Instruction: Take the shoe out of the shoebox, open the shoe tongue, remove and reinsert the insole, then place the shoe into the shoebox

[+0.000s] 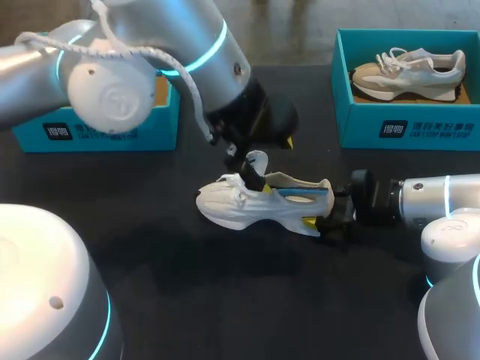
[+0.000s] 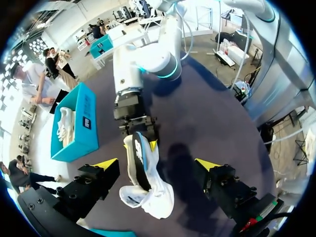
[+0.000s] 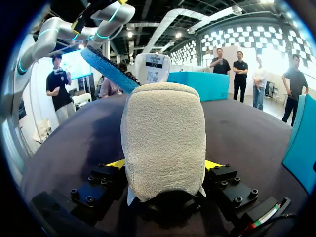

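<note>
On the black table (image 1: 150, 247), the right gripper (image 3: 164, 165) clamps the white shoe (image 1: 247, 206) at its heel, and the left gripper (image 2: 157, 165) hovers with jaws apart, so the insole step seems in hand, next needing a pinch on the blue insole (image 3: 108, 69).

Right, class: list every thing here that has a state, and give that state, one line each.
Shoe: on table, heel gripped.
Tongue: raised.
Insole: sticking partly out of shoe.
Left tool: open, over shoe.
Right tool: shut on shoe's heel.
Right box: open, holds beige shoe.
Left box: open, contents hidden.
</note>
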Available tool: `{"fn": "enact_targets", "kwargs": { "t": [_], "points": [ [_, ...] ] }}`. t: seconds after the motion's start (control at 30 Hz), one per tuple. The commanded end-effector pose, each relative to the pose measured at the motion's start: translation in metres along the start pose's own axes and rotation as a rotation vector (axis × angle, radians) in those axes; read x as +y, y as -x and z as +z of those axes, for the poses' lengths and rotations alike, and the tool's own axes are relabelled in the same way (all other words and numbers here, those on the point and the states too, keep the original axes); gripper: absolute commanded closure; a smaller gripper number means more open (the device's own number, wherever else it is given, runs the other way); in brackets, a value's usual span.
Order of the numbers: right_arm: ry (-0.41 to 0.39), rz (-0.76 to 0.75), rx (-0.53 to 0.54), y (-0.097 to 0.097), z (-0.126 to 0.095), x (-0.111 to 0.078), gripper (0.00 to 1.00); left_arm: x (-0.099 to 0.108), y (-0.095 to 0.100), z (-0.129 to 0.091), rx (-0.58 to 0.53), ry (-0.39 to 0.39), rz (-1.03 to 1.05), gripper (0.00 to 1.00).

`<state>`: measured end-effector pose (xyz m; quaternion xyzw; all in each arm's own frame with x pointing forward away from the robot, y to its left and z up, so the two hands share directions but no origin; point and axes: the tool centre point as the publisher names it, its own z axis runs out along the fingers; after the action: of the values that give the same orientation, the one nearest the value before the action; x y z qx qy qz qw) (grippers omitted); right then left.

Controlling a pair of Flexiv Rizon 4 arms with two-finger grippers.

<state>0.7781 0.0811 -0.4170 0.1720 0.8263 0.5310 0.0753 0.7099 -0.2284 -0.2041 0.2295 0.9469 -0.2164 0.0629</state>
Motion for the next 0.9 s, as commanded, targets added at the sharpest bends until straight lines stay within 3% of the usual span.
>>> {"fn": "enact_targets", "kwargs": {
  "t": [0.03, 0.17, 0.3, 0.6, 0.77, 0.9],
  "points": [
    [-0.005, 0.001, -0.001, -0.001, 0.000, 0.001, 1.00, -0.001, 0.002, 0.020, 0.000, 0.011, 0.003, 0.00],
    [-0.005, 0.001, -0.001, -0.001, 0.000, 0.001, 1.00, 0.004, 0.004, 0.031, -0.010, 0.038, -0.007, 0.00],
    [-0.005, 0.001, -0.001, -0.001, 0.000, 0.001, 1.00, 0.010, 0.007, 0.043, -0.009, 0.053, -0.010, 0.14],
    [-0.005, 0.001, -0.001, -0.001, 0.000, 0.001, 1.00, 0.021, 0.013, 0.069, -0.004, 0.085, -0.017, 0.15],
    [-0.005, 0.001, -0.001, -0.001, 0.000, 0.001, 1.00, 0.026, 0.013, 0.078, -0.016, 0.116, -0.008, 0.29],
    [-0.005, 0.001, -0.001, -0.001, 0.000, 0.001, 1.00, 0.029, 0.015, 0.087, -0.025, 0.135, -0.007, 0.27]
  ]
}}
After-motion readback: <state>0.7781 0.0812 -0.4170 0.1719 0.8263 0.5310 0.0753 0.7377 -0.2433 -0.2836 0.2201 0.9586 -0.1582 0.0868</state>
